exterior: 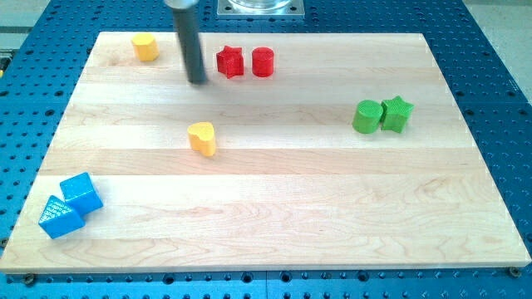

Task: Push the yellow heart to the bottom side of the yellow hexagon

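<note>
The yellow heart (202, 138) lies on the wooden board, left of centre. The yellow hexagon (145, 46) sits near the board's top left corner, well above and left of the heart. My tip (198, 81) rests on the board above the heart, between the hexagon and the red star (230, 62), clear of all three. The rod rises from the tip to the view's top edge.
A red cylinder (263, 61) stands just right of the red star. A green cylinder (366, 116) and a green star (396, 114) touch at the right. A blue cube (81, 193) and a blue triangular block (59, 218) sit at the bottom left. The board (274, 216) lies on a blue perforated base.
</note>
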